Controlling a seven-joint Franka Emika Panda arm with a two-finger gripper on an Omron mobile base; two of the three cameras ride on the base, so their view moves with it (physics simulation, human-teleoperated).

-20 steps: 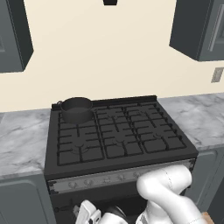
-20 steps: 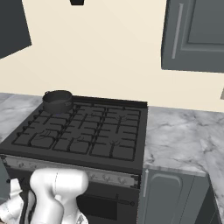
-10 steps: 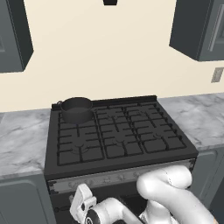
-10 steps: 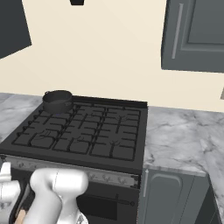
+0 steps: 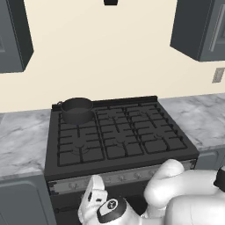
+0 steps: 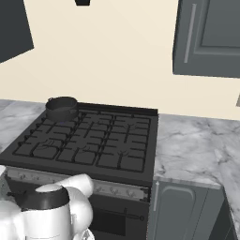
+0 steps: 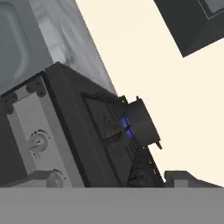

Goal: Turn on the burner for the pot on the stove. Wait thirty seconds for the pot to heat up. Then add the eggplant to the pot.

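The pot (image 5: 77, 109) (image 6: 61, 108) sits on the back left burner of the stove (image 5: 118, 141) (image 6: 93, 146). In the hand view a blue flame burns at that burner (image 7: 126, 126) under the pot (image 7: 142, 120). My gripper (image 5: 91, 197) (image 7: 113, 179) hangs low in front of the left end of the silver knob strip (image 5: 127, 176). It is open, its tips are wide apart, and nothing is between them. A round knob (image 7: 37, 142) shows close ahead of the hand. The eggplant is out of view.
Grey marble counters (image 5: 22, 140) (image 6: 197, 145) flank the stove on both sides. Dark upper cabinets (image 5: 200, 26) (image 6: 206, 37) hang on the wall. A grey lower cabinet door (image 6: 183, 211) stands to the right of the oven front.
The jaws have gone from shut to wide open. The hand has risen a little in front of the knob strip. Stove and pot stand as before.
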